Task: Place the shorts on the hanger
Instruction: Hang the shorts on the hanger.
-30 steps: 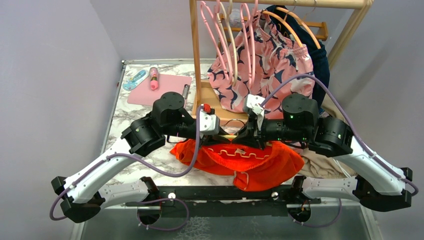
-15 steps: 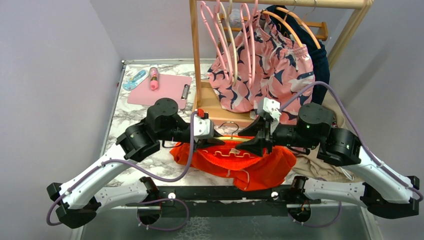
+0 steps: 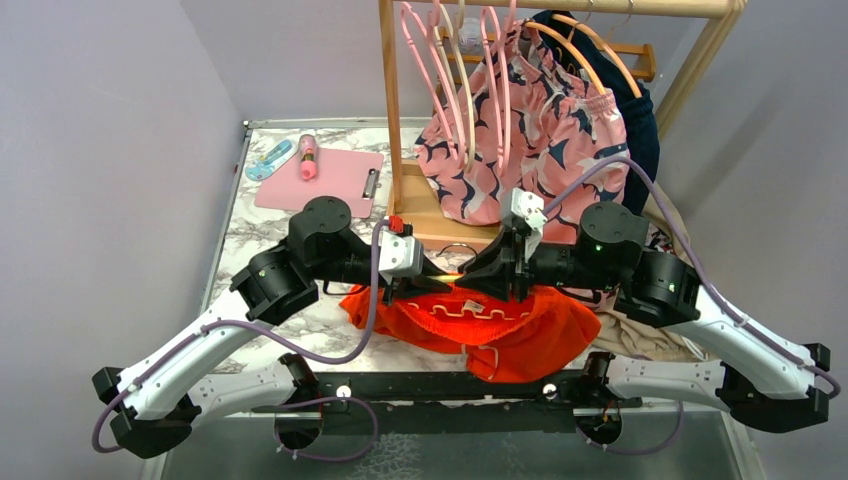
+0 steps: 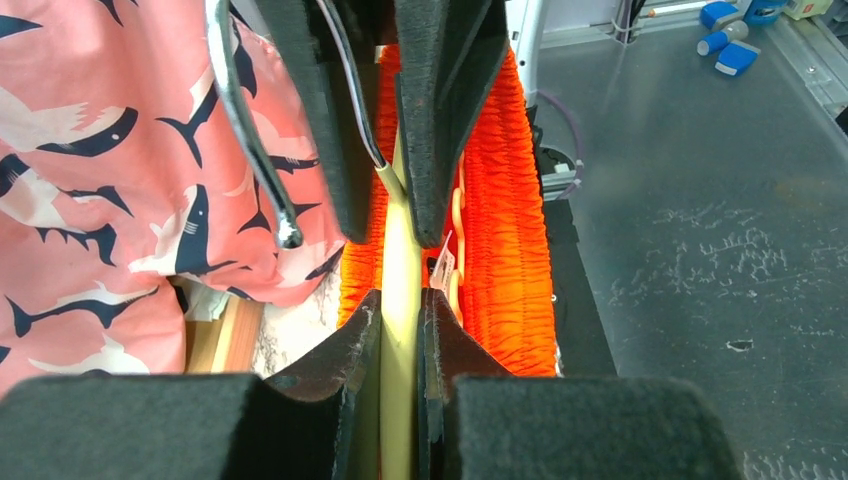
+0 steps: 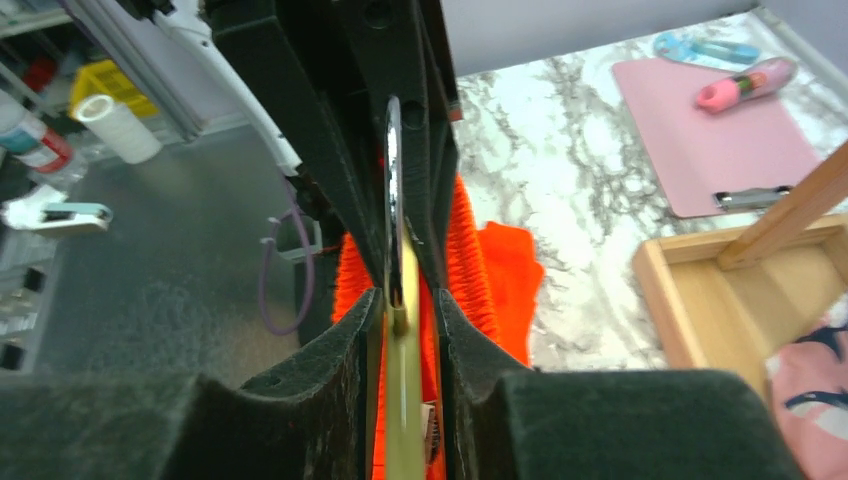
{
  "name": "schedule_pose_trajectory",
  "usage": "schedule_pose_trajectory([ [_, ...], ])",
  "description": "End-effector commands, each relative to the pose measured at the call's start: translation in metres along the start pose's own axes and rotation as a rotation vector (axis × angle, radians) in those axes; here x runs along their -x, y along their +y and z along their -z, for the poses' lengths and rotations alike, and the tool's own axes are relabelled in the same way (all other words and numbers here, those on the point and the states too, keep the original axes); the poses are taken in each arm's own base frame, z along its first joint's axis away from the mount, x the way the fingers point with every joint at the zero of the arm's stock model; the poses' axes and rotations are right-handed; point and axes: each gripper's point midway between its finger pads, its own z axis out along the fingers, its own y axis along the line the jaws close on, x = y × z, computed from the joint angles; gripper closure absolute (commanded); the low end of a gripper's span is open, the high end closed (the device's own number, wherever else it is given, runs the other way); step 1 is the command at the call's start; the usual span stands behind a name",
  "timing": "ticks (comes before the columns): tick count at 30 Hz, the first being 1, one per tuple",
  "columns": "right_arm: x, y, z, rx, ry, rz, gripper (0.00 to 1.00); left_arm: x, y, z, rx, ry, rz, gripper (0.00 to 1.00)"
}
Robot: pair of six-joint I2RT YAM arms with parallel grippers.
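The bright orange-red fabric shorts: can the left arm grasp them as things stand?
Probably not yet: its end effector is shut on the thin pale-yellow hanger, though the shorts lie just beneath.

Shark-print shorts [image 3: 540, 140] hang on a wooden rack [image 3: 391, 100] near a clipboard [image 3: 320, 180].

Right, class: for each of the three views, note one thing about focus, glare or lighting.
Top view: even light, sharp throughout, the shorts vivid orange. Left wrist view: the near pads are a soft blur, and the hanger glows pale between them. Right wrist view: its own pads blur too, and a bright glint runs down the metal hook.
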Motion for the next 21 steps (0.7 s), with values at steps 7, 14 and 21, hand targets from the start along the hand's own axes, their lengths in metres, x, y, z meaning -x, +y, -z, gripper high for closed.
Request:
schedule_pose_trajectory([
  [7, 0.009, 0.005, 0.007, 0.015, -0.023, 0.008, 0.99, 0.03, -0.004, 0.005, -0.01, -0.105, -0.076, 1.0],
  [14, 0.006, -0.006, 0.03, -0.089, 0.043, -0.013, 0.99, 0.023, 0.012, 0.01, 0.11, -0.09, -0.042, 0.14],
  [21, -0.018, -0.041, 0.069, -0.356, 0.154, -0.057, 0.99, 0.013, 0.035, 0.04, 0.367, -0.127, -0.09, 0.01],
])
